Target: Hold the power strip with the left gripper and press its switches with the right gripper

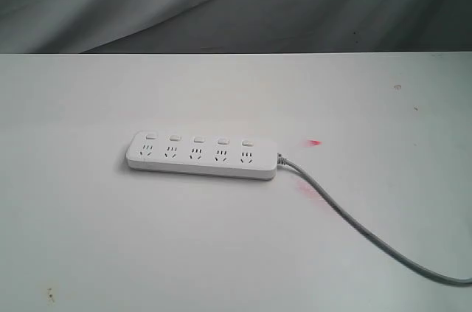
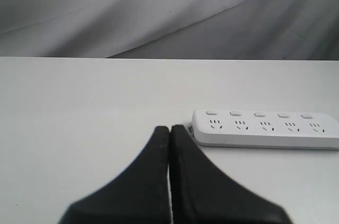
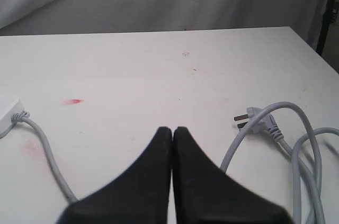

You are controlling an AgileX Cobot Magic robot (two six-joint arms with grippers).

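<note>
The white power strip (image 1: 200, 156) lies flat mid-table, its row of square switches (image 1: 198, 139) along its far edge and a grey cord (image 1: 354, 223) trailing off to the right. No arm shows in the exterior view. In the left wrist view, my left gripper (image 2: 169, 128) is shut with nothing in it, its tips close to the near end of the power strip (image 2: 265, 127). My right gripper (image 3: 172, 130) is shut and empty too, over bare table, with the strip's cord end (image 3: 7, 116) at the edge of that view.
The cord (image 3: 53, 166) runs past the right gripper, and its grey plug (image 3: 254, 118) and loops of cable (image 3: 307, 160) lie on the table to the gripper's other side. Small red marks (image 1: 315, 142) stain the tabletop near the cord end. Grey cloth hangs behind the table.
</note>
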